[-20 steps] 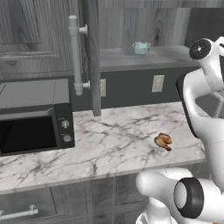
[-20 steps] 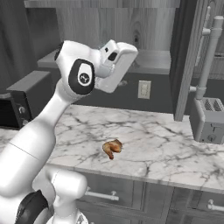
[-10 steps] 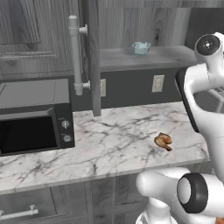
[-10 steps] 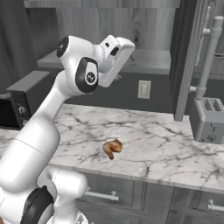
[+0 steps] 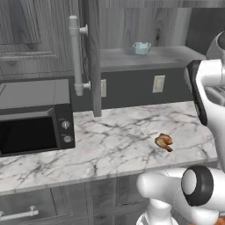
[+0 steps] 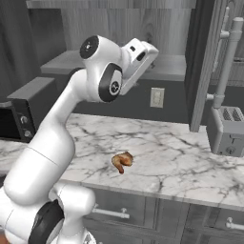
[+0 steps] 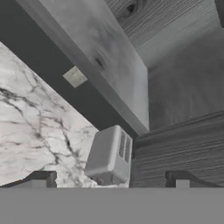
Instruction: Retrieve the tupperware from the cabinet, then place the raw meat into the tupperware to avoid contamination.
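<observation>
Swung higher toward cabinet [image 5: 92, 52] shelf; gripper [image 7: 109, 179] jaws apart, empty. Reaching stage: next, line up on tupperware [image 5: 141, 48]; meat [image 5: 164, 141] waits mid-counter [image 5: 114, 140].

Place: a rendered home kitchen.
Worktop: white marble with grey veins, worktop [image 5: 114, 140] running along the wall.
Storage: dark grey wood-grain cabinet [image 5: 91, 57] above, door open, long silver bar handle; drawers below.
Appliances: black microwave [image 5: 35, 116] at one end, grey toaster [image 6: 228, 131] at the other.
Wall: dark backsplash with pale power sockets [image 5: 158, 83].
</observation>
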Available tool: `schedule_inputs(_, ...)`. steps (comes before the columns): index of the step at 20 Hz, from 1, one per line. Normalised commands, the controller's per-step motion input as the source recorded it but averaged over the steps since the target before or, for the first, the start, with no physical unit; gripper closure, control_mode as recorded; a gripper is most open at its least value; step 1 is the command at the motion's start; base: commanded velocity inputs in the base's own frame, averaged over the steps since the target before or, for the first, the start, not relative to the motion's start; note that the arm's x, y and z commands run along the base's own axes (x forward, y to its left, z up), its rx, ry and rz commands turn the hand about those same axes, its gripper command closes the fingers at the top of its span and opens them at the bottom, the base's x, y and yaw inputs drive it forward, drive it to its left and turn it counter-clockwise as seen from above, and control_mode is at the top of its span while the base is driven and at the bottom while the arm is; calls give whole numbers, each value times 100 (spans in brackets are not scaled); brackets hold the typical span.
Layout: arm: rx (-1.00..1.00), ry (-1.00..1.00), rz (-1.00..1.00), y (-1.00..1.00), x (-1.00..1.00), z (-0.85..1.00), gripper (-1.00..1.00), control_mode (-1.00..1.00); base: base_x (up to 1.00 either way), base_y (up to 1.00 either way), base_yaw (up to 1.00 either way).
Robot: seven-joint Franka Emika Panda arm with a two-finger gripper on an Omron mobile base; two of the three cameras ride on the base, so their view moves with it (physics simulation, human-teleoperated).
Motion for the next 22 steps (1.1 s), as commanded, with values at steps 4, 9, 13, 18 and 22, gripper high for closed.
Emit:
schedule_inputs(4, 8, 7, 38, 0, 16, 0, -100, -100, 0, 0, 0)
schedule_inputs(9, 5, 2, 41, 0, 4, 0, -100, -100, 0, 0, 0)
schedule_inputs(13, 1, -1, 42, 0, 1, 7, -100, -100, 0, 0, 0)
schedule_inputs(18, -6, -13, 33, 0, 3, 20, -100, -100, 0, 0, 0)
schedule_inputs(22, -15, -13, 28, 7, 11, 8, -100, -100, 0, 0, 0)
